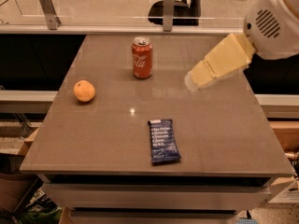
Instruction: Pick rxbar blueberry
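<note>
My claw (193,81) hangs above the far-right part of the bench (229,134). I cannot tell whether it is apart or together. The rxbar blueberry (163,141) lies nearer and slightly left of it, flat, with its long axis running near to far. It is a glossy dark-blue wrapper with crimped ends on a smooth grey-brown top.

The pale yellow, wedge-shaped gripper (192,82) sits upper right, on a round white arm (275,24) with little slots.

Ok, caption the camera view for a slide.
Tool hovers over the table; rxbar blueberry lies untouched near its front edge.
</note>
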{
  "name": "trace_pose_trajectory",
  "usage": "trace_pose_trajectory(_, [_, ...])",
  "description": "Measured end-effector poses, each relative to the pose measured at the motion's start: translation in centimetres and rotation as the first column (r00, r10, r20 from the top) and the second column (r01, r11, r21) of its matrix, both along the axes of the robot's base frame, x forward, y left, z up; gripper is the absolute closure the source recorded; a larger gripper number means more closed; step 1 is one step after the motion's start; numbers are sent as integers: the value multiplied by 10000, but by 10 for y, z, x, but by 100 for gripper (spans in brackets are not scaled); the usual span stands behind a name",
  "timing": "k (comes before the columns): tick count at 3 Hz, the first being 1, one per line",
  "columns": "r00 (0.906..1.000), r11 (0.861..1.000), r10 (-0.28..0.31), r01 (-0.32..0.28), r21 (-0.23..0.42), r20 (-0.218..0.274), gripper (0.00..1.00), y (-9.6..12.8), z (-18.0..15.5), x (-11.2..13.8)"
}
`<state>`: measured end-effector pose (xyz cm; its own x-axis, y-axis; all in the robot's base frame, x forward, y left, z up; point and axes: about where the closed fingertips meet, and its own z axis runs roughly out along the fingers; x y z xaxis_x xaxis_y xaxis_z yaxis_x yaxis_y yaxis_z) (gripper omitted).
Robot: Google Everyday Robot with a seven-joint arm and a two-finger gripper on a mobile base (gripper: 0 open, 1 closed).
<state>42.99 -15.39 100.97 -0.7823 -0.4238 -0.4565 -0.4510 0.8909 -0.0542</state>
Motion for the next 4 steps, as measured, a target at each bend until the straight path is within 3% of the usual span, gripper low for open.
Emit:
trace_pose_trajectory(1, [9879,9928,-1172,1192,134,-1019,0,5,-8,5])
trace_pose_trajectory(2, [9502,9657,-2504,2588,222,-1854,0,10,-18,9])
trace_pose_trajectory(3, [8954,9223,-3747,3865,22,-2407,0,19,-27,6])
trace_pose_trajectory(4, [8442,8800,-4617,4745,-210,-2724,0,39,-44,6])
